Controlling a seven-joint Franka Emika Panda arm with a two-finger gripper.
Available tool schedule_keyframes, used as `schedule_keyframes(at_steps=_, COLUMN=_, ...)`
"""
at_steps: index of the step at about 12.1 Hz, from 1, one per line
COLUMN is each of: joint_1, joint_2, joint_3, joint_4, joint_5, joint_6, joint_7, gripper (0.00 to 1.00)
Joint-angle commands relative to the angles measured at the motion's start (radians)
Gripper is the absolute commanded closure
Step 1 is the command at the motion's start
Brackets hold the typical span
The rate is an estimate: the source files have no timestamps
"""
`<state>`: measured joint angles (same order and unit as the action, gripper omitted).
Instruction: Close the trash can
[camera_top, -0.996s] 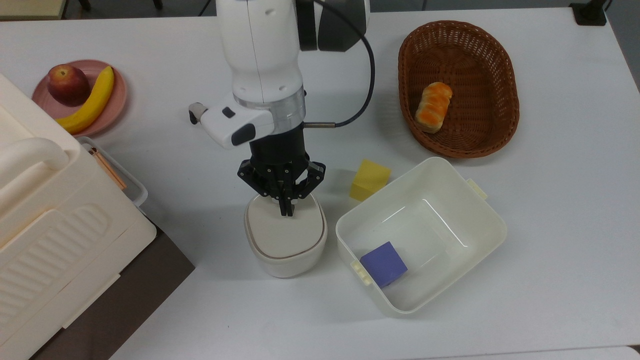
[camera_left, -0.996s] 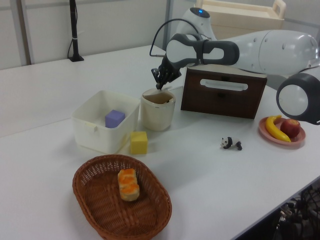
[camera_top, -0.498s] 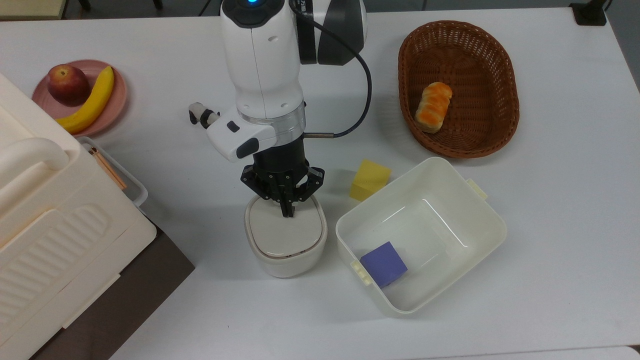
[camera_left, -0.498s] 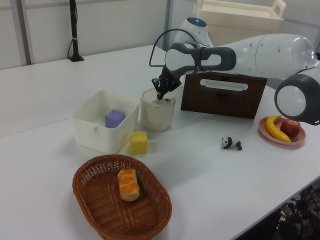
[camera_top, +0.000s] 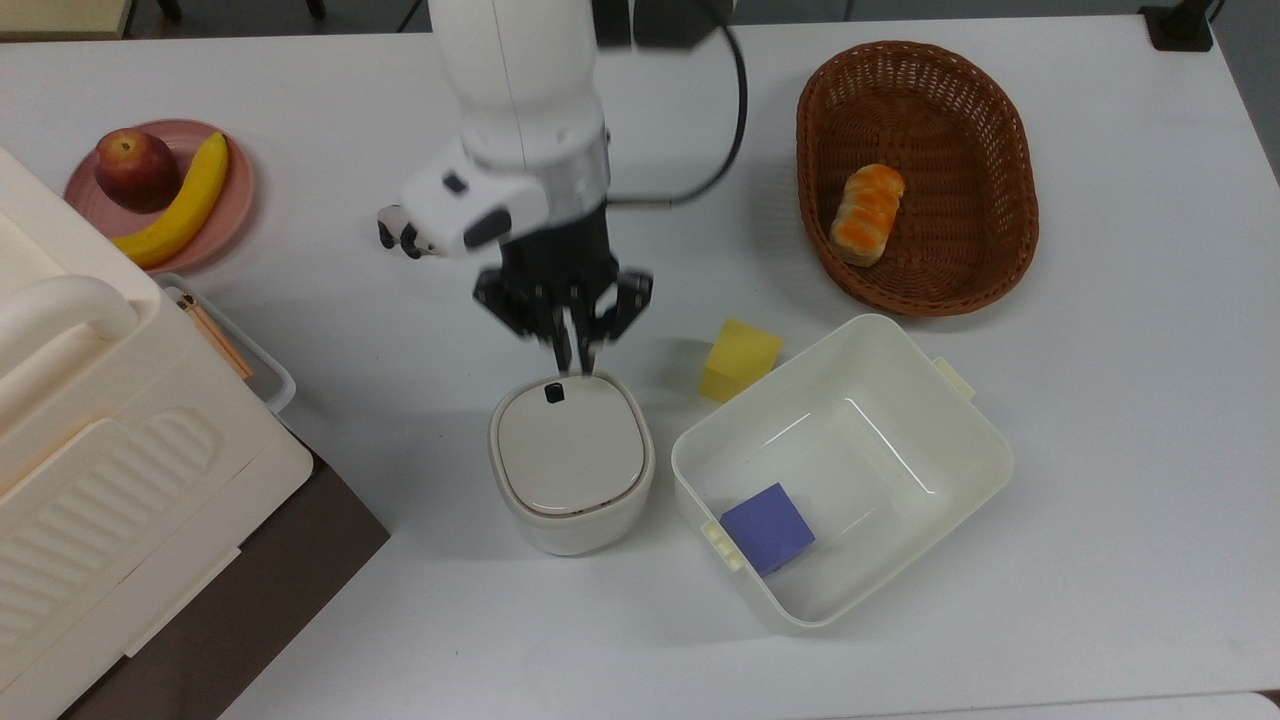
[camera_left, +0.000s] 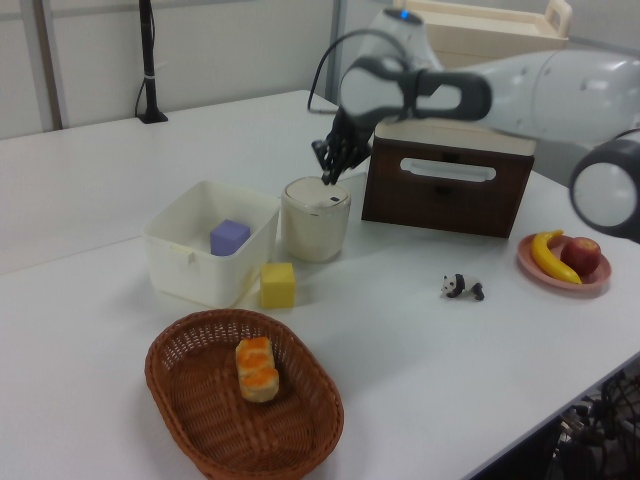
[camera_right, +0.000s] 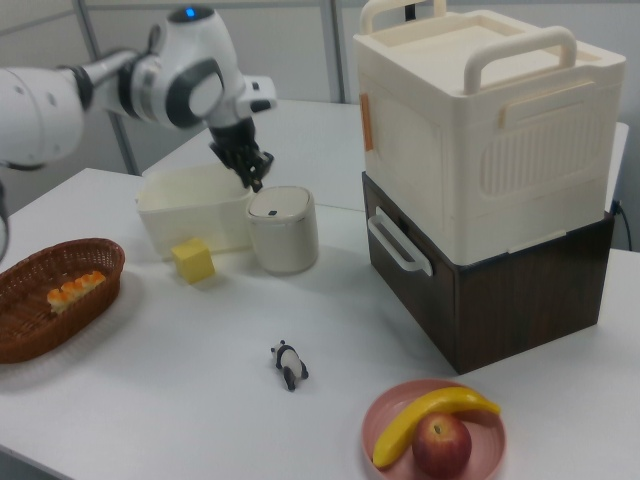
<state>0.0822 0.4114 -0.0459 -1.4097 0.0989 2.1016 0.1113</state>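
The trash can (camera_top: 571, 462) stands on the bench (camera_top: 1100, 420), between the big ribbed box (camera_top: 110, 440) at the top view's left and the open tub (camera_top: 842, 470) at the top view's right, with a yellow block (camera_top: 738, 358) just beyond the gap to the tub. Its lid (camera_top: 570, 444) lies flat and flush on the rim, the small black mark (camera_top: 553, 393) showing near the edge that faces the arm, so I judge the closing done.

The hand (camera_top: 572, 358) hangs clear of the lid, just above and beyond that marked edge; the left view puts it (camera_left: 329, 177) over the can's far rim with air between. Its fingers (camera_top: 565, 350) are slightly open, holding nothing.

What any further move turns on is this: the can lies straight below and slightly toward the top view's bottom from the hand, with the lid's hinge presumably at the opposite edge from the mark. A last press, if wanted, would come straight down near the mark; otherwise the way up and back is free, the tub and block standing off to one side
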Motion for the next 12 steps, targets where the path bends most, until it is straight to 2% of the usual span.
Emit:
schedule_keyframes(at_steps=1, joint_1=0.002, joint_2=-0.134, joint_3=-0.009, joint_4=-0.054, joint_5=-0.008, joint_6=-0.225, joint_7=-0.021, gripper=0.02)
schedule_keyframes(at_steps=5, joint_1=-0.053, joint_2=-0.247, joint_3=-0.012, joint_4=-0.057, joint_5=-0.013, joint_6=-0.449, joint_7=-0.085, gripper=0.00)
schedule_keyframes(at_steps=9, joint_1=-0.081, joint_2=-0.260, joint_3=-0.012, joint_4=-0.064, joint_5=-0.019, joint_6=-0.480, joint_7=-0.085, gripper=0.00)
schedule_keyframes(at_steps=12, joint_1=-0.070, joint_2=-0.261, joint_3=-0.008, joint_4=-0.074, joint_5=-0.088, joint_6=-0.492, joint_7=-0.079, gripper=0.00)
